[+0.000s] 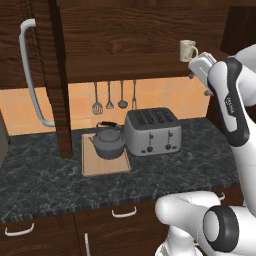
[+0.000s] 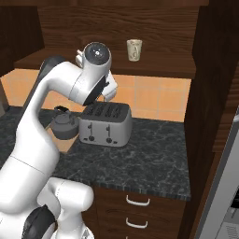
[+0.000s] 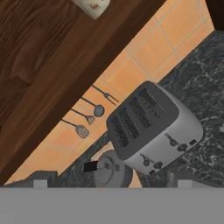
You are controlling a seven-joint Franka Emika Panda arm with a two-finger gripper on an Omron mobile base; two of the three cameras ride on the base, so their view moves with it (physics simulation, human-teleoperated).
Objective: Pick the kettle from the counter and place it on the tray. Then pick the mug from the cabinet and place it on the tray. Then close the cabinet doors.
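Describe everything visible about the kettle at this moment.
The kettle is squat and rounded, dark grey with a metallic look, with an arched black handle over a knobbed lid and a short spout toward the left in the left base view. It stands upright on the light wooden tray, close beside the silver toaster; whether they touch cannot be told. In the right base view the arm leaves it in full view. Nothing grips it.
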